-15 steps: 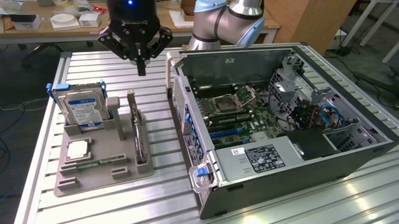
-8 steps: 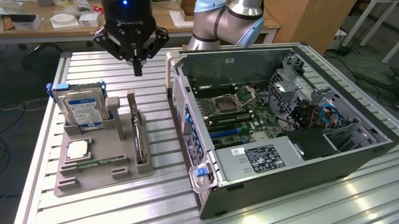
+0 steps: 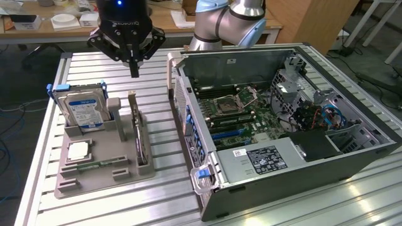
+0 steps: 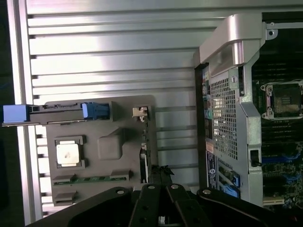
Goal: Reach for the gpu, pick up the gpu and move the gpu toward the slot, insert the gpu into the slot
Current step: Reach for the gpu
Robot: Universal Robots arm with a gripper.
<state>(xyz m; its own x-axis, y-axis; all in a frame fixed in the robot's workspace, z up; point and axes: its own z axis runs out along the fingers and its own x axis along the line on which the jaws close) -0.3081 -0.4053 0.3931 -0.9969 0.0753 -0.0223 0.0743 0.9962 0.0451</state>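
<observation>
Grey holder (image 3: 94, 183) stands gpu (image 3: 139, 136) upright at edge nearest pc case (image 3: 326, 174) for top grab; gripper (image 3: 133, 69) abv it, jaws pressed together, empty.

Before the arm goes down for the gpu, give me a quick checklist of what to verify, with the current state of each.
1. gpu standing upright in the grey holder: ok.
2. tool hanging above the gpu, apart from it: ok.
3. Tool open enough to take the card: not ok, it is shut.
4. slot free of any card: ok, it looks bare.
5. computer case open on its side for access: ok.
6. Room for the tool between the gpu and the hard drive: cannot tell.
</observation>
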